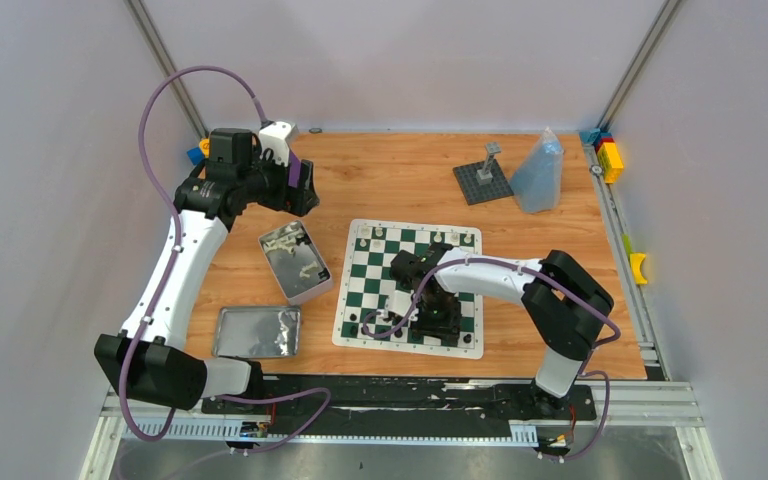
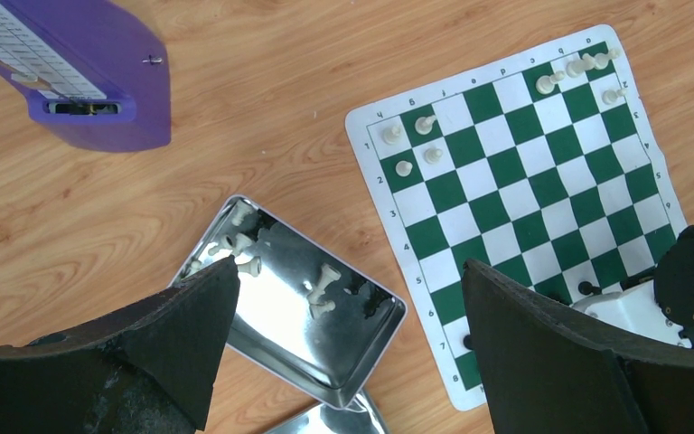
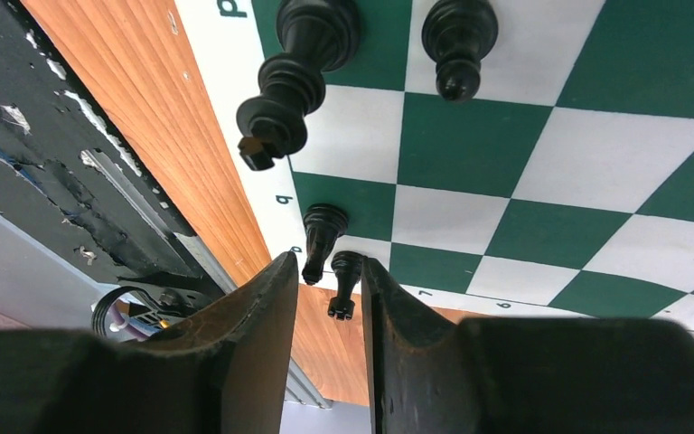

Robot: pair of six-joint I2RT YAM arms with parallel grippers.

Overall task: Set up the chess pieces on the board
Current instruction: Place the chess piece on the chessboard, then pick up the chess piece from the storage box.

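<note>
We see the board (image 1: 372, 262) lying flat near the middle of the bench (image 1: 400, 175), just right of an open metal tin (image 1: 310, 292). White chess pieces (image 1: 364, 242) stand on the board's far rows in two groups, one toward its left corner and one toward its right. More white ones lie loose in the tin (several bunched at one end). Black chess pieces (image 3: 289, 81) stand along the near edge of the board.

The right gripper (image 3: 330, 264) is low over that near edge, its fingers (image 3: 271, 316) parted only a little. One small black piece (image 3: 344, 282) stands between the tips, and a gap shows at one side of it, so they do not clamp it. The left gripper (image 2: 348, 289) hangs high over the far left of the bench, its fingers spread wide and holding nothing.

A flat tin lid (image 1: 257, 332) lies just near of the tin. At the far right sit a grey baseplate (image 1: 482, 185) and a clear bag (image 1: 540, 178).
</note>
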